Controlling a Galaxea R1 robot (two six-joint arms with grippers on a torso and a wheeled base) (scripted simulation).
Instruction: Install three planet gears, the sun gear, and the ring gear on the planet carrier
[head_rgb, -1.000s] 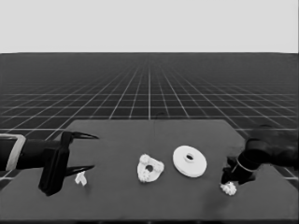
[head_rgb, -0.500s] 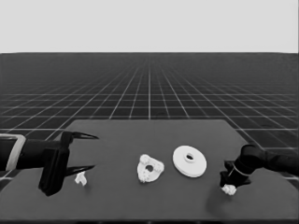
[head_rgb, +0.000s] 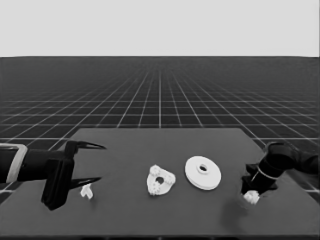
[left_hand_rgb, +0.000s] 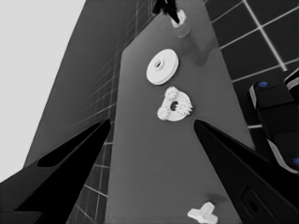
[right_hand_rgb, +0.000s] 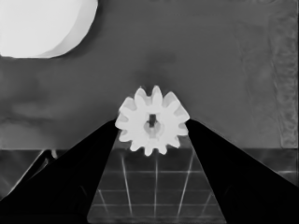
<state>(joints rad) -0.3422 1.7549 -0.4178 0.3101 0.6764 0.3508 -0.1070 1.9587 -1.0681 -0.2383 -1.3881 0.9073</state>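
Right hand (right_hand_rgb: 152, 128) | grips gear (right_hand_rgb: 152, 120) | bore faces wrist camera

Two round parts lie on the bench: one larger round part (head_rgb: 203, 173) and one smaller round part (head_rgb: 160, 180). Three gears (left_hand_rgb: 174, 105) sit on the smaller one. A fourth gear (right_hand_rgb: 152, 120) sits between the right end effector's fingers. One thin white piece (head_rgb: 86, 191) lies beneath the left end effector.

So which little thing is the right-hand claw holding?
Start at the larger round part right of the table's middle, then go right toward the near right corner. There the right gripper has its fingers either side of a small toothed gear, held off the table, unlike those on the smaller round part.
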